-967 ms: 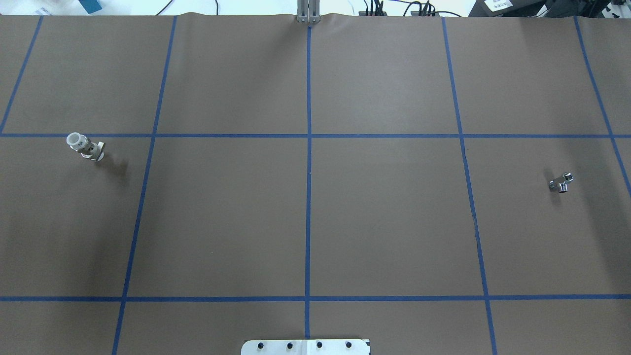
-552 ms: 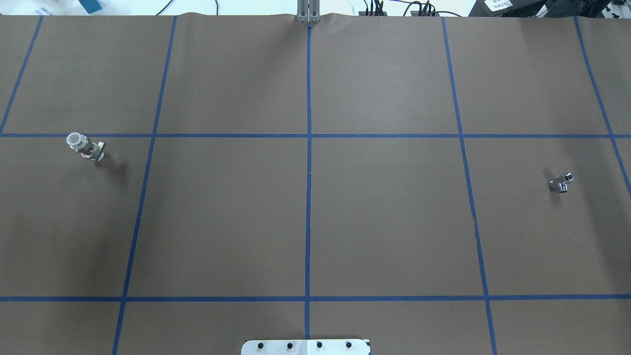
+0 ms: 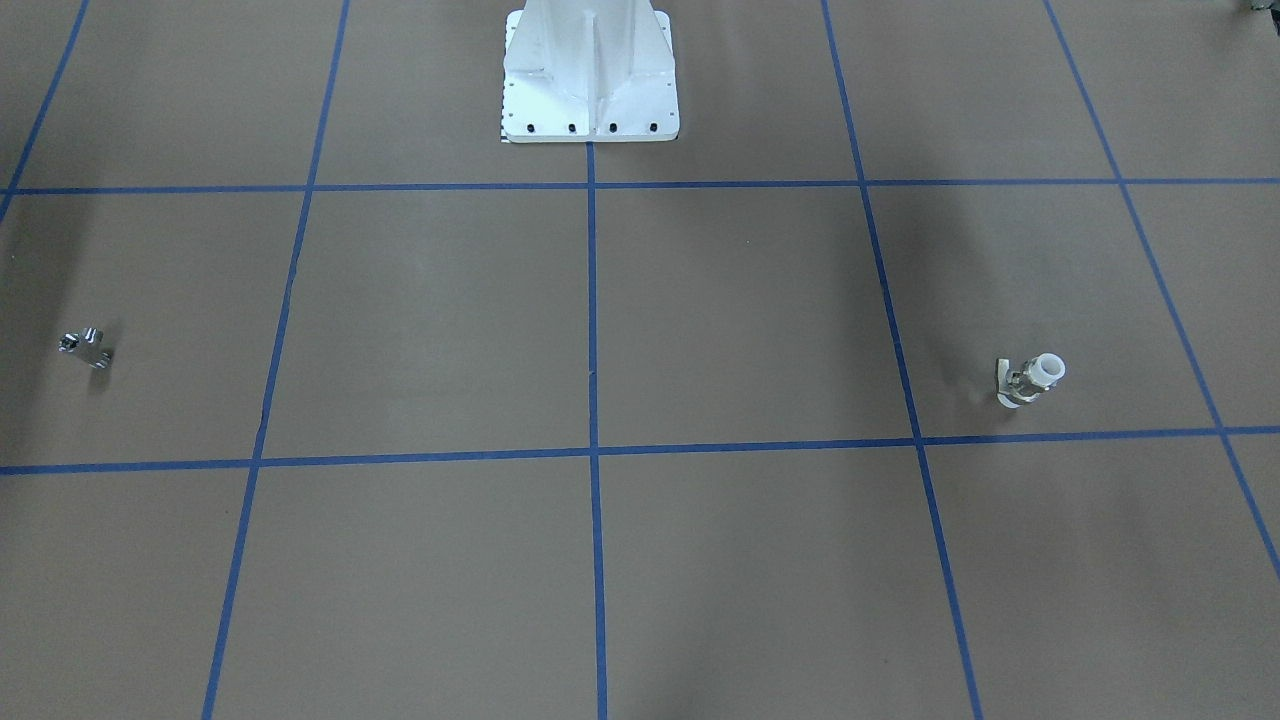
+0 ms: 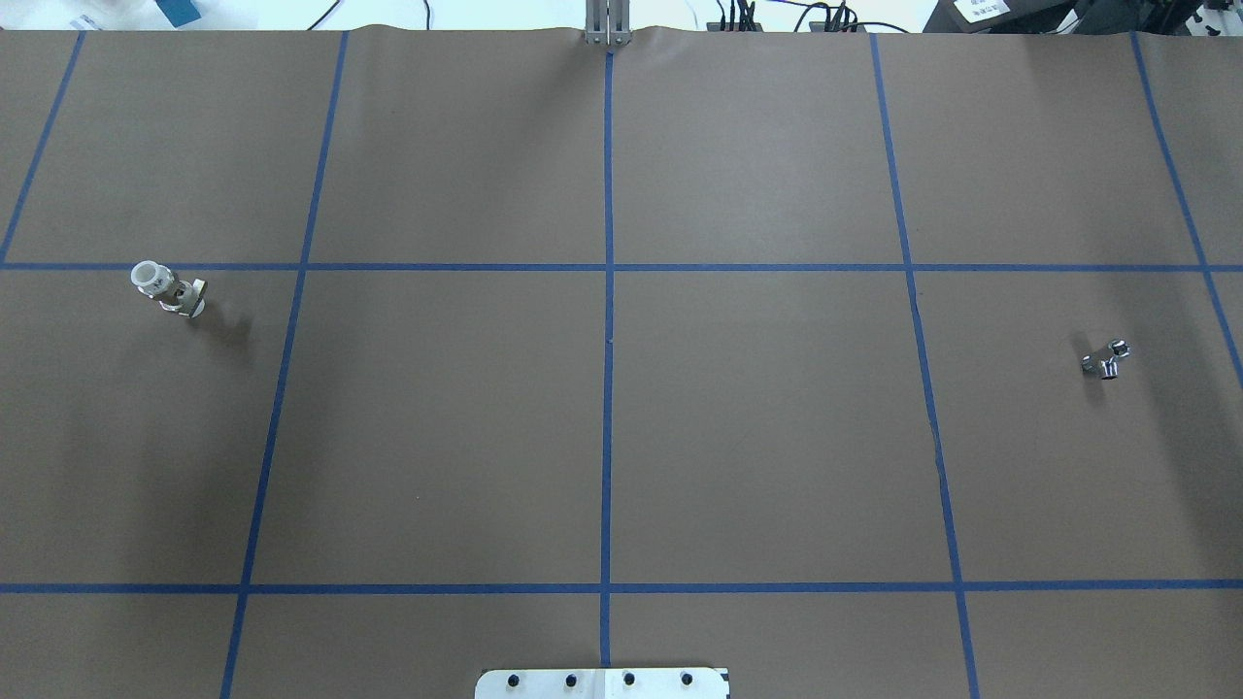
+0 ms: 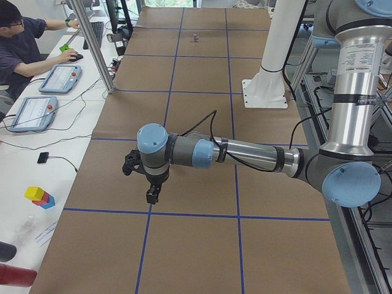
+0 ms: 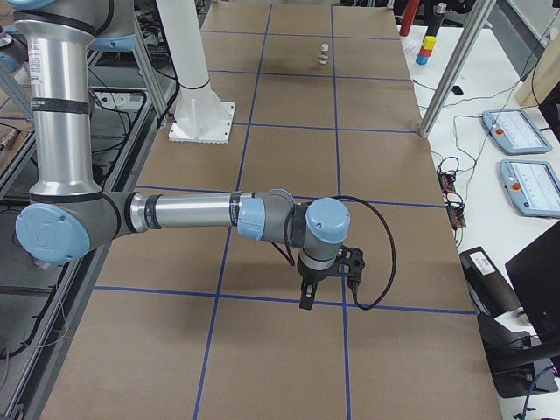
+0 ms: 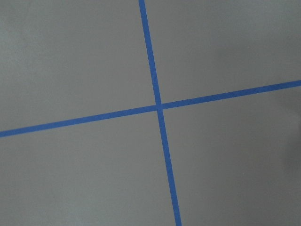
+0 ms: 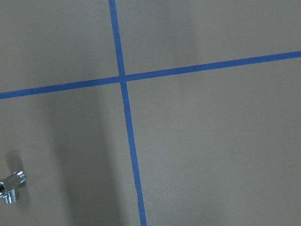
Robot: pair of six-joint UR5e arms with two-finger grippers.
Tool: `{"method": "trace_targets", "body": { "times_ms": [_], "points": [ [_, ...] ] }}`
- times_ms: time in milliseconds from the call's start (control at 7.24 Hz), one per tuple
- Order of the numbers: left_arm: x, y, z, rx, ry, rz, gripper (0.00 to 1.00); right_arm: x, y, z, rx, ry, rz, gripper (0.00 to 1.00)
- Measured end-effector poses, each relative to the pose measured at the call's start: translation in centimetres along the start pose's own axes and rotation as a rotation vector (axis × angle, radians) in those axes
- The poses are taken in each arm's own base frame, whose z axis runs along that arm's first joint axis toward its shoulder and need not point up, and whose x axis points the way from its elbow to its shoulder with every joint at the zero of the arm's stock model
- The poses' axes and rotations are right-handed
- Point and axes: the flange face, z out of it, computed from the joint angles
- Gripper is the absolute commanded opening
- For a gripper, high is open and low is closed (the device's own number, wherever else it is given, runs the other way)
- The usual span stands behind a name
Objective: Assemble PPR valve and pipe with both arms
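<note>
nothing on the brown paper-covered table has been moved since a second ago: the stubby silvery ppr valve with a white plastic ring end is seen far on the left side, the tiny shiny all-metal pipe fitting far on the right, well apart. the black left gripper and black right gripper are held over the paper; how wide their jaws stand cannot be told.

table: brown, blue tape grid | PPR valve: robot's left | pipe: robot's right | white pedestal: bolted down
</note>
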Motion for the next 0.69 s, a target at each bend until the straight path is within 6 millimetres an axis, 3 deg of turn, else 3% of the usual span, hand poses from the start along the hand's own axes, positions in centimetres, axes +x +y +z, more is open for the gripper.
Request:
{"method": "trace_targets", "body": {
  "times_ms": [276, 690],
  "points": [
    [4.1, -3.7, -0.6, 0.021, 0.008, 0.067, 1.00, -0.9, -0.9, -0.9, 0.017, 0.000, -0.017, 1.00],
    [13.9, -8.4, 2.4, -0.016, 0.057, -0.014, 1.00, -3.1, -2.2, -0.4, 0.006, 0.000, -0.054, 1.00]
  ]
}}
